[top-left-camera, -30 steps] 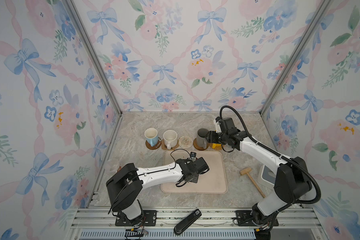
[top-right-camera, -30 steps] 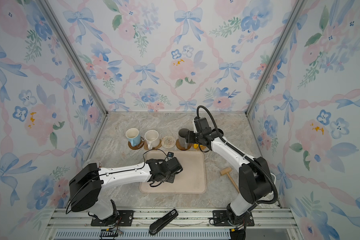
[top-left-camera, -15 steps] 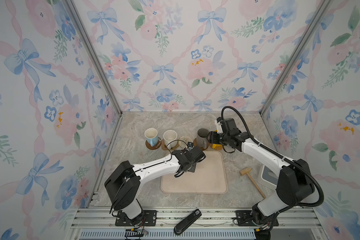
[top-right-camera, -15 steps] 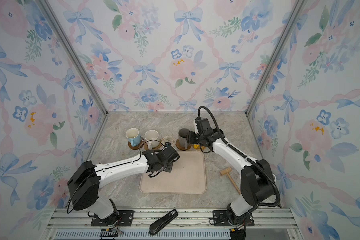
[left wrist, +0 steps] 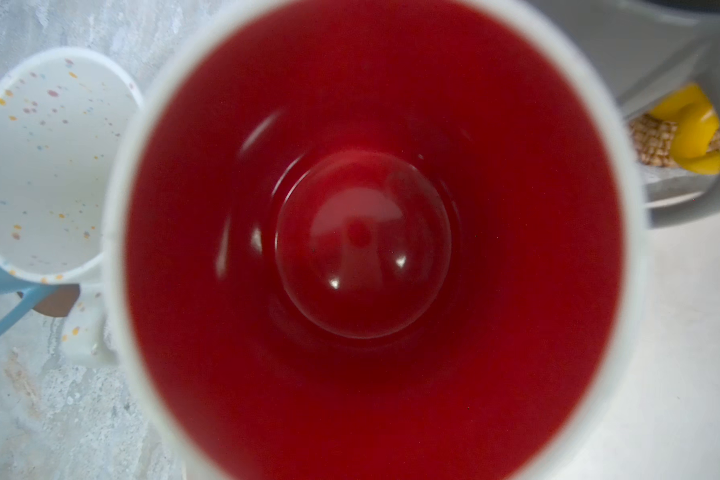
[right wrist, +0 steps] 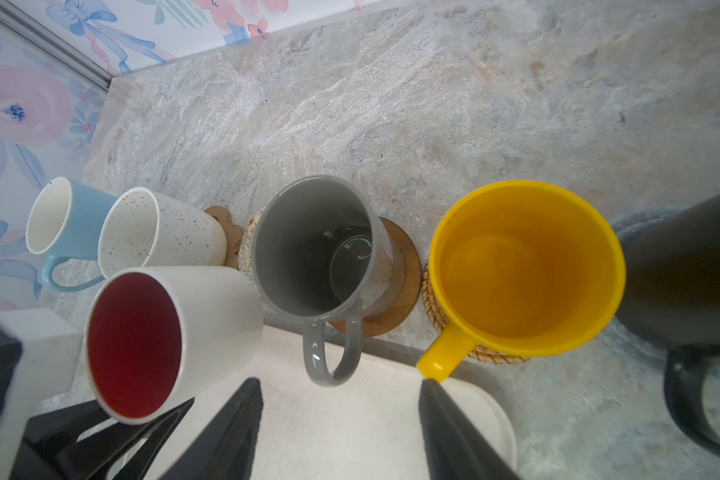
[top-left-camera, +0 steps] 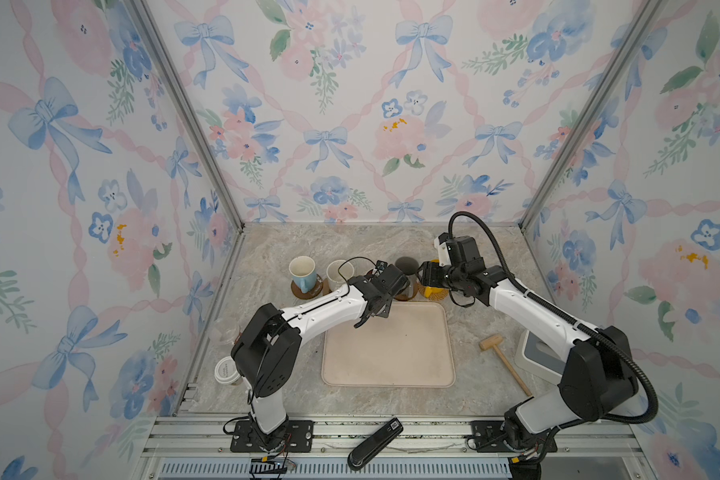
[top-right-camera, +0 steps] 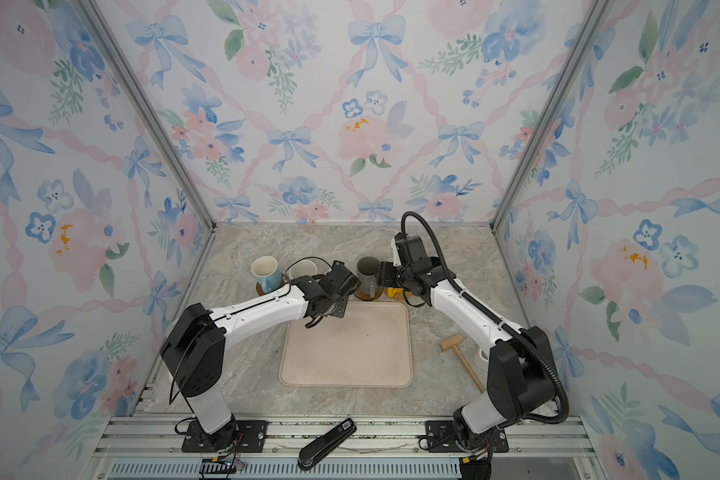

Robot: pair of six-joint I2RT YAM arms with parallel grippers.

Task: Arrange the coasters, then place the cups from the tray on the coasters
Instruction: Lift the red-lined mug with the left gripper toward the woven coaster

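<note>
My left gripper [top-left-camera: 385, 282] is shut on the white cup with red inside [right wrist: 163, 332], holding it beside the speckled cup [right wrist: 159, 237] and just short of the bare cream woven coaster [right wrist: 248, 245]. The red inside [left wrist: 362, 241] fills the left wrist view. The light blue cup [top-left-camera: 302, 270], the grey cup [right wrist: 312, 245] on a wooden disc [right wrist: 404, 266], the yellow cup [right wrist: 524, 266] on rattan [right wrist: 433, 307] and the black cup [right wrist: 691, 270] stand in a row. My right gripper [right wrist: 339, 390] is open over the tray's [top-left-camera: 387, 349] far edge, by the yellow handle.
A wooden mallet [top-left-camera: 504, 361] and a white-and-grey box [top-left-camera: 537, 353] lie right of the tray. A white-lidded tub [top-left-camera: 225, 370] stands near the table's front left corner. A black stapler-like tool [top-left-camera: 375, 442] rests on the front rail.
My left gripper has carried the white cup from over the tray's near-left part back to the row of cups. The right arm has barely moved.
</note>
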